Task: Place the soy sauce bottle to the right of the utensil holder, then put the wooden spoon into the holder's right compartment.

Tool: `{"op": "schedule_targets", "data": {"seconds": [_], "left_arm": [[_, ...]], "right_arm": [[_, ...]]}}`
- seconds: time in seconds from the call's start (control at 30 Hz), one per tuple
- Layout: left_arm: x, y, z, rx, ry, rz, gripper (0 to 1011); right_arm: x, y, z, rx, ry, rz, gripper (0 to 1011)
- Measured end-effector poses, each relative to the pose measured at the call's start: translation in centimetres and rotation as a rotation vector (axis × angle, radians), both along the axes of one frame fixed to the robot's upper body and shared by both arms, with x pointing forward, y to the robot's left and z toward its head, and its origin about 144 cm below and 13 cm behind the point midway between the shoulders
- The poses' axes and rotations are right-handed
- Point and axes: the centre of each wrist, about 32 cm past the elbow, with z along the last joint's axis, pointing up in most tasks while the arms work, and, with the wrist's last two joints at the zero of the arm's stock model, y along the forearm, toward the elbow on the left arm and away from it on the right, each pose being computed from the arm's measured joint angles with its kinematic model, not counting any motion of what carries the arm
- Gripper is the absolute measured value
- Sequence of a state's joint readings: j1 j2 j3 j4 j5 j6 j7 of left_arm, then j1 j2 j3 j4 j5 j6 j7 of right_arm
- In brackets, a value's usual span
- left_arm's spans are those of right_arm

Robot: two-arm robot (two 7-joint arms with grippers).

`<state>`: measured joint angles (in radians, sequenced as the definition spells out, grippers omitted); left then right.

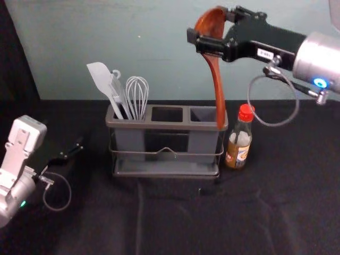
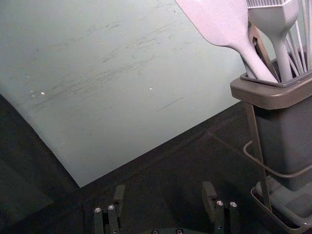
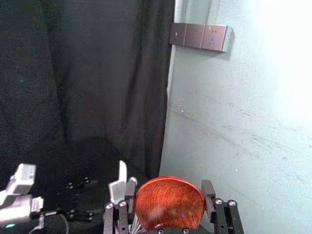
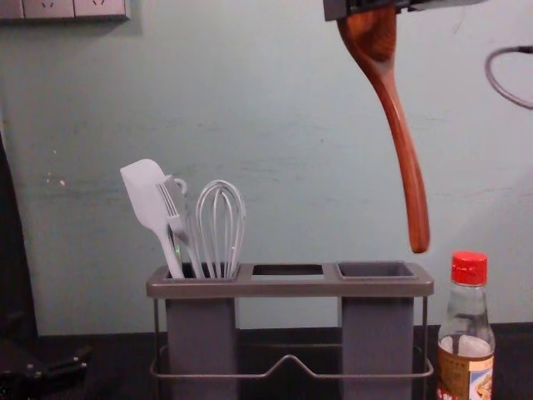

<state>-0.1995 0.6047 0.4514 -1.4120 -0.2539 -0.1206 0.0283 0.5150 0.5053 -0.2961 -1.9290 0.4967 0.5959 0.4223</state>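
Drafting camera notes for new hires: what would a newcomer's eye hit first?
The reddish-brown wooden spoon, hanging handle-down from the right gripper above the right end of the utensil holder. Next, the bright red cap of the soy sauce bottle, right of the holder. Then the pale spatula in its left compartment.

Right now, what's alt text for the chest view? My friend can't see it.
The right gripper holds a wooden spoon handle-down above a utensil holder. A whisk and spatula stand in its left compartment; a red-capped soy sauce bottle is to its right.
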Motion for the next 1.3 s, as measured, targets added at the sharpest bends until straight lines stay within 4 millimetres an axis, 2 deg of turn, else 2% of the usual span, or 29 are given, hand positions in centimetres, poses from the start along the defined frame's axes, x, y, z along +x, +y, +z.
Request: {"op": "schedule_targets", "data": {"seconds": [0.27, 0.57, 0.9, 1.3], "left_arm": [[0.0, 0.0, 0.0, 0.000, 0.000, 0.000, 1011], [0.0, 0.0, 0.0, 0.000, 0.000, 0.000, 1011], [0.0, 0.0, 0.0, 0.000, 0.000, 0.000, 1011], [0.0, 0.0, 0.0, 0.000, 0.000, 0.000, 1011]], "right_arm": [[3.6, 0.6, 0.5, -0.003, 0.041, -0.031, 830], [6.4, 1.5, 0.3, -0.038, 0.079, -0.040, 830], [8.7, 2.1, 0.0, -0.065, 0.112, -0.040, 830], [9.7, 2.6, -0.2, -0.075, 0.127, -0.042, 830]]}}
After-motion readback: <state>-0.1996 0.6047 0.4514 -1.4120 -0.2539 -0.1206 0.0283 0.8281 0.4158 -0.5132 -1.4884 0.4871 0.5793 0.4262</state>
